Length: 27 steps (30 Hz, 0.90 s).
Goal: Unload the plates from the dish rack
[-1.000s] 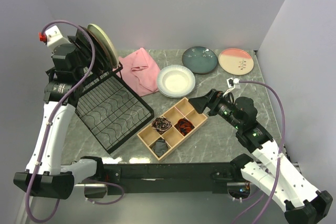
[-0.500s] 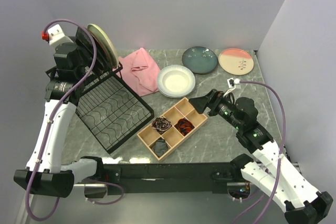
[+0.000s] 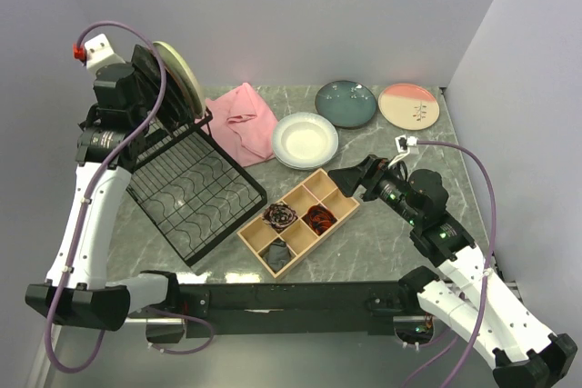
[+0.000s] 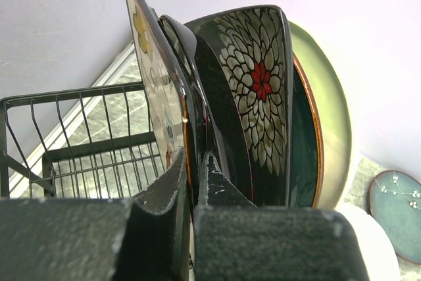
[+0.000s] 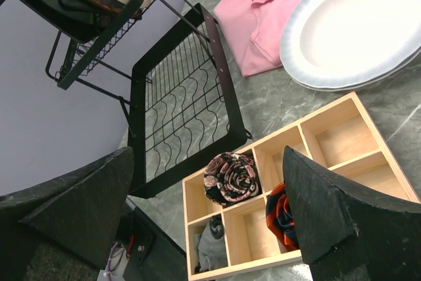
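Seen from above, the dish rack (image 3: 195, 190) stands by the table's left edge, with upright plates at its back near the far-left corner, where the left gripper (image 3: 148, 74) reaches. A white plate (image 3: 305, 140), teal plate (image 3: 346, 103) and pink-cream plate (image 3: 409, 104) lie toward the far edge.

The left wrist view shows that gripper pinching the rim of the square cream floral plate (image 4: 154, 70), with the black floral plate (image 4: 256, 90) behind it.

In the right wrist view, the right gripper (image 5: 209, 162) is spread wide over the wooden tray (image 5: 342, 136).
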### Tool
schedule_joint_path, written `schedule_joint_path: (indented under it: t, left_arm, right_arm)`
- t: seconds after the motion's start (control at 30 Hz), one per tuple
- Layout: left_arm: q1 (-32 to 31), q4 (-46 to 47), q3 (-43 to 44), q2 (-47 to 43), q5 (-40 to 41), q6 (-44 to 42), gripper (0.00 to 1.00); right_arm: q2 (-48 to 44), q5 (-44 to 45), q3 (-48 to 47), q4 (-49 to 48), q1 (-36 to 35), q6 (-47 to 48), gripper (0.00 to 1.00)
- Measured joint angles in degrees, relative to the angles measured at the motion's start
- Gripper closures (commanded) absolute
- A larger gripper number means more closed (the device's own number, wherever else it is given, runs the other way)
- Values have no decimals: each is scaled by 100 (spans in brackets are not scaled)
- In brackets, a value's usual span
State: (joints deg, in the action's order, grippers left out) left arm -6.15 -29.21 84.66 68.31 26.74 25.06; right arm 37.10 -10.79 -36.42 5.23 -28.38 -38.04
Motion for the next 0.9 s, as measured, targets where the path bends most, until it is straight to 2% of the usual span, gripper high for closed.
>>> schedule_joint_path:
  t: [0.9]
  left_arm:
    - [-4, -262, 245, 31, -140, -39, 99]
  right_arm:
    - [31, 68, 0, 2, 0, 0, 0]
